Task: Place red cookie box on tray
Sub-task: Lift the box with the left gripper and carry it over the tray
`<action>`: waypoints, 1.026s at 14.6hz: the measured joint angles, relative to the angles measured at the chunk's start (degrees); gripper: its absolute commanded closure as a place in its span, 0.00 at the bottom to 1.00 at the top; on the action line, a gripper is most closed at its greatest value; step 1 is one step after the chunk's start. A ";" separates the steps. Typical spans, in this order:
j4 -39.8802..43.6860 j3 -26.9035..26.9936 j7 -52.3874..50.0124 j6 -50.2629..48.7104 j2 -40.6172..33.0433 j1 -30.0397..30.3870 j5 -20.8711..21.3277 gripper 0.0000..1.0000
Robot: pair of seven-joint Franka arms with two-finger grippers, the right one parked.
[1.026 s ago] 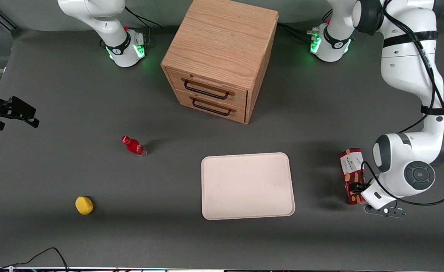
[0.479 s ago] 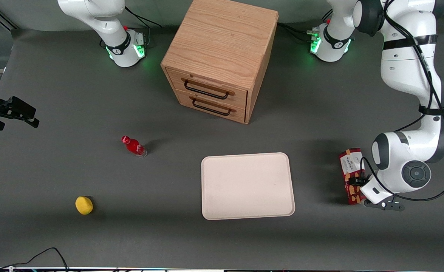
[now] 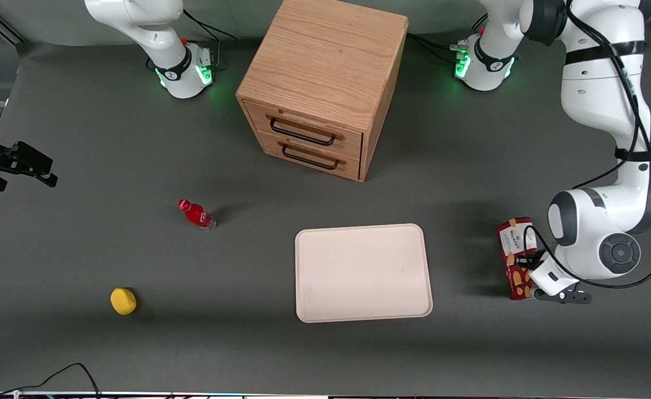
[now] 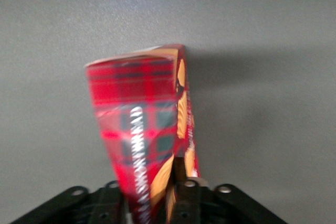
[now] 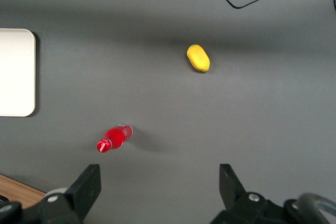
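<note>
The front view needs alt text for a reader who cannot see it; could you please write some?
The left arm's gripper is down at the red cookie box, which lies on the dark table toward the working arm's end, apart from the bare cream tray. A wooden two-drawer cabinet stands farther from the camera; a small red bottle and a yellow object lie toward the parked arm's end.

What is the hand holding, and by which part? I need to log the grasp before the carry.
The hand is shut on the red cookie box, its fingers pinching the broad faces near the middle of the box's length. The tray lies beside it.
</note>
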 measured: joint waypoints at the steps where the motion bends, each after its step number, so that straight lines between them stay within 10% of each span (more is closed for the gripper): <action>1: 0.00 -0.01 -0.02 -0.35 -0.41 -0.05 -0.03 1.00; 15: 12.82 -18.29 -33.13 -23.90 -15.30 -1.62 6.05 1.00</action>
